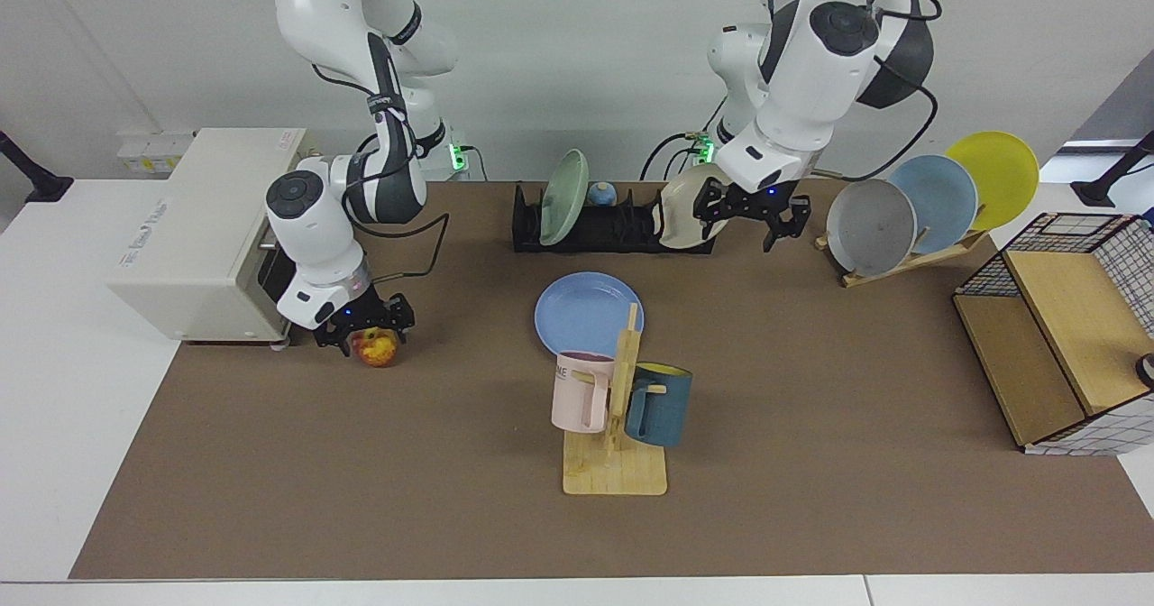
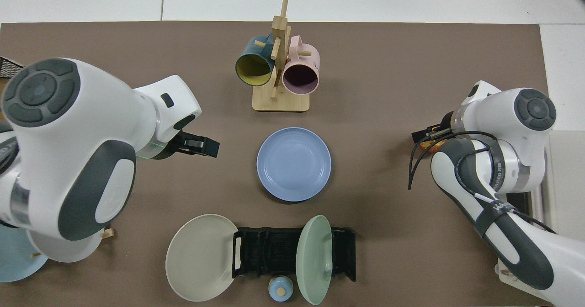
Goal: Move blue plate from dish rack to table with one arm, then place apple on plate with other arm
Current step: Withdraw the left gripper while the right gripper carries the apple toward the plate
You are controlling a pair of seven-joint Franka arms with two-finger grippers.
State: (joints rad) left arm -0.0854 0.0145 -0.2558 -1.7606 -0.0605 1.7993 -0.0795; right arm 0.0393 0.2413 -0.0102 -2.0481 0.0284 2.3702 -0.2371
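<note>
I see the blue plate (image 1: 588,314) flat on the counter (image 1: 811,462), mug tree (image 1: 617,408) just beside it. My right gripper (image 1: 364,335) straddles the apple (image 1: 375,347); whether it's clenched I cannot tell. Left gripper (image 1: 754,218) hangs released near the dish rack (image 1: 595,225)

You've got the plate (image 1: 586,313) flat on the table (image 1: 811,462), mid-table, in front of the rack (image 1: 595,227) and just behind the mug tree (image 1: 618,426). The apple (image 1: 376,347) sits well off toward the facing view's left, right gripper (image 1: 364,334) down around it. Left gripper (image 1: 755,218) hangs raised beside the rack's end.
</note>
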